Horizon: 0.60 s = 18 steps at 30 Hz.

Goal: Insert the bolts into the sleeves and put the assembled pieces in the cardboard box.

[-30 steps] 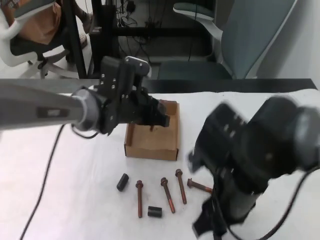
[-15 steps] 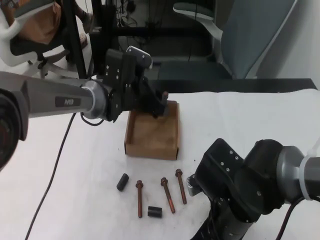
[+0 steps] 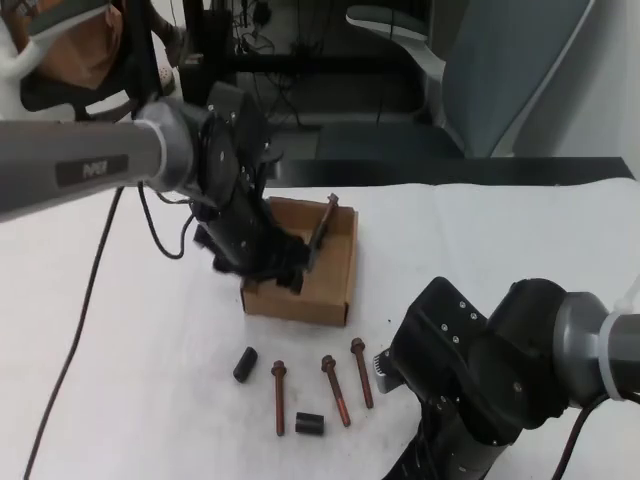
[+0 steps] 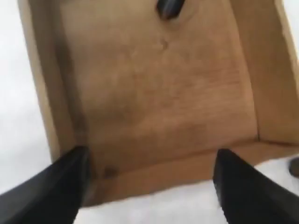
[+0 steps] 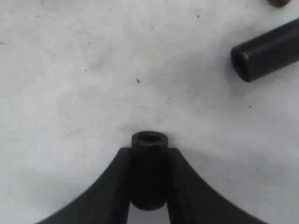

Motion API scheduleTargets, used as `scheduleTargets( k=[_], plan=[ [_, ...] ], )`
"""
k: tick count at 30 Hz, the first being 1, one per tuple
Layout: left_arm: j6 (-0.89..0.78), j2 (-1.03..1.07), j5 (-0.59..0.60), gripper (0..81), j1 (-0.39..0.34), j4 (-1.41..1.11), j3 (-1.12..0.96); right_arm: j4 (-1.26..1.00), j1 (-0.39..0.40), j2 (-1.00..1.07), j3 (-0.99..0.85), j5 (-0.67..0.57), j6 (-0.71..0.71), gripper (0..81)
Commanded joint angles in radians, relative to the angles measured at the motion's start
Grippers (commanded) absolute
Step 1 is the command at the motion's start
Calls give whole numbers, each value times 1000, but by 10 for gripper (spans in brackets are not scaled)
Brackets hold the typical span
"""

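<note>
The cardboard box (image 3: 296,299) stands mid-bench. My left gripper (image 3: 268,262) hovers over its near-left part. In the left wrist view that gripper (image 4: 149,186) is open, with the bare box floor (image 4: 159,93) between its fingers. A bolt with a dark end (image 3: 323,226) leans against the box's far wall, and it appears as a dark tip (image 4: 169,7) in the left wrist view. Three copper bolts (image 3: 337,390) and two black sleeves (image 3: 310,424) lie in front of the box. My right gripper (image 5: 149,154) is shut on a black sleeve (image 5: 149,140) just above the cloth.
The right arm's bulky body (image 3: 490,375) fills the near right of the bench. Another black sleeve (image 5: 266,56) lies close to the right gripper. A white cloth (image 3: 150,400) covers the bench. Chairs and a dark frame stand behind it.
The left arm has swung from the box's far side to its near-left part and let go of the bolt, which now leans in the box. The right arm came down earlier and has since kept still.
</note>
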Motion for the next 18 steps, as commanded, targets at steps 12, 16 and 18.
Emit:
scheduleTargets(
  k=[12,16,18],
  plan=[
    [-42,-39,-255,560,-190,88,5,11,-7,4,8,-1,-39,6],
    [-19,-43,-346,515,-180,-62,5,13,-7,4,8,-12,-51,6],
    [-33,-43,-361,515,-151,-33,5,13,-7,4,8,-26,-55,6]
  ],
)
